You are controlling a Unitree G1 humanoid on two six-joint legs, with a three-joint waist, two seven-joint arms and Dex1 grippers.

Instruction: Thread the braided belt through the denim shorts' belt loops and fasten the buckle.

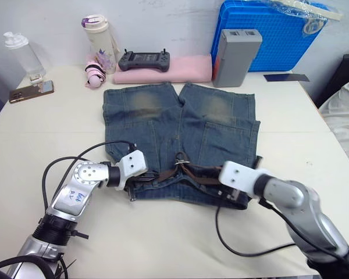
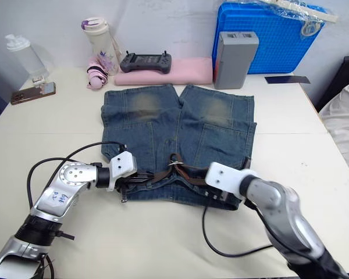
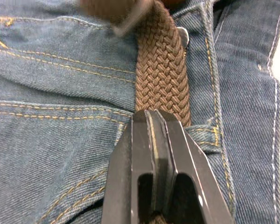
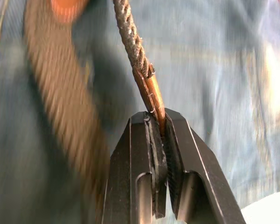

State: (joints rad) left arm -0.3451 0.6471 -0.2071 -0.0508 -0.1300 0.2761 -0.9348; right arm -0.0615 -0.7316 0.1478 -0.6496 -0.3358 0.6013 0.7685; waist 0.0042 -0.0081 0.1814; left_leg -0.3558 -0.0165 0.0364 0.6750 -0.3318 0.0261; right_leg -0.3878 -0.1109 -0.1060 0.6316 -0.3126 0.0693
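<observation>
Braided belt (image 3: 162,70) along denim shorts (image 1: 180,125) waistband near table edge; left fingers (image 3: 154,140) closed above it, right fingers (image 4: 158,135) pinching belt tip.

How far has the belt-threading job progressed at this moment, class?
Done: the braided belt lies along the waistband of the denim shorts. In hand: the right gripper pinches the belt's tip; the left gripper is shut at the waistband. Left: fastening the buckle.
</observation>
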